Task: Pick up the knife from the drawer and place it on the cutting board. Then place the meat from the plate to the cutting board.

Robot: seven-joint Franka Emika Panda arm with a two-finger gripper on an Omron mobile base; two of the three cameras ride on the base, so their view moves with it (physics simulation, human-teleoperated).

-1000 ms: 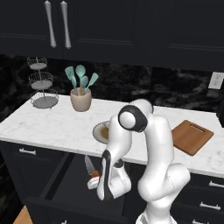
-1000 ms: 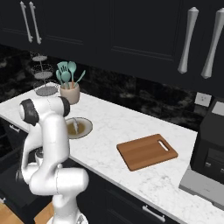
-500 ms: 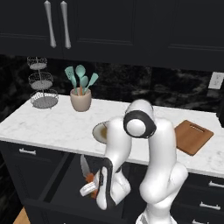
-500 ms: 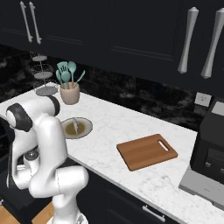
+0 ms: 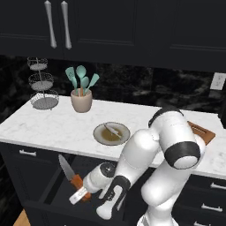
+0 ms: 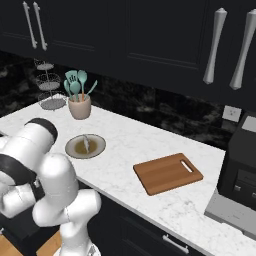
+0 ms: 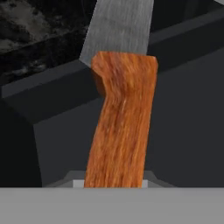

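White marble counter (image 5: 53,128) under black cupboards, with the open drawer (image 5: 57,187) below its front edge. Above that drawer, gripper (image 5: 80,194) clamped narrow on the orange-brown handle of the knife (image 5: 70,174), blade angled up and leftward, clear of the drawer floor. On the counter above: plate (image 5: 99,131) carrying the meat (image 5: 113,130); cutting board (image 6: 167,173) well to the plate's right.
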